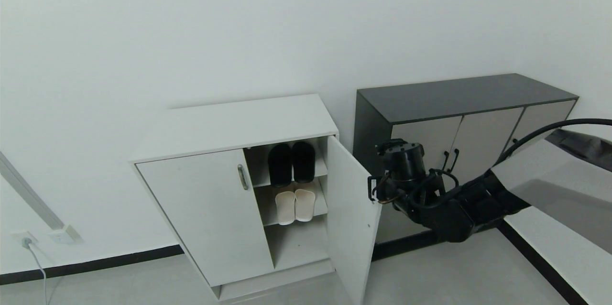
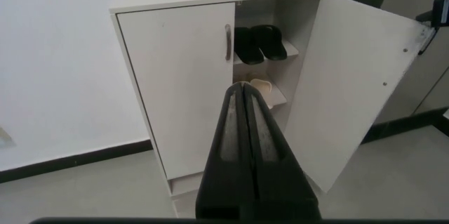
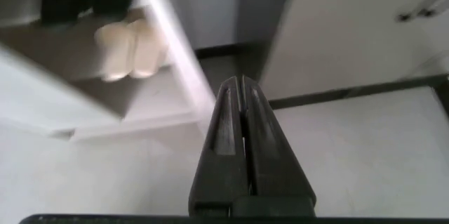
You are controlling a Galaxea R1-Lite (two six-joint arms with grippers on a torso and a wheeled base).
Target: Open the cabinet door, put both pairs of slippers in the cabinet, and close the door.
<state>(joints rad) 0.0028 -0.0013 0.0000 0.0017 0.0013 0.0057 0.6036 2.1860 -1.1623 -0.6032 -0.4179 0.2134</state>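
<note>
Nearest, the left gripper point(image 2: 242, 89) is hovering in front of the white cabinet point(image 1: 239, 125), its two fingers pressing flat together with nothing between them. The right gripper point(image 3: 242, 82) is likewise clenched on nothing. In the head view the right gripper point(image 1: 372, 189) is hanging at the outer edge of the open cabinet door point(image 1: 351, 219), about halfway up; whether it is touching the edge cannot be told. That door, the right-hand one, is standing swung well out over the grey floor point(image 1: 454, 271), showing the shelves inside. The left-hand door point(image 1: 205, 214) is sitting shut, its metal handle point(image 1: 243, 177) running upright near its inner edge. Inside, both pairs are already lying on shelves. The white slippers point(image 1: 295, 205) are resting side by side on the middle shelf with their heels facing outward. The black slippers point(image 1: 291, 162) are sitting on the shelf above them, also side by side. Beyond the right arm, a dark cabinet point(image 1: 459, 97) with grey doors is standing against the white wall, just beside the white one. A wall socket point(image 1: 24, 238) with a cable plugged in is showing low on the wall, well apart to the left.
</note>
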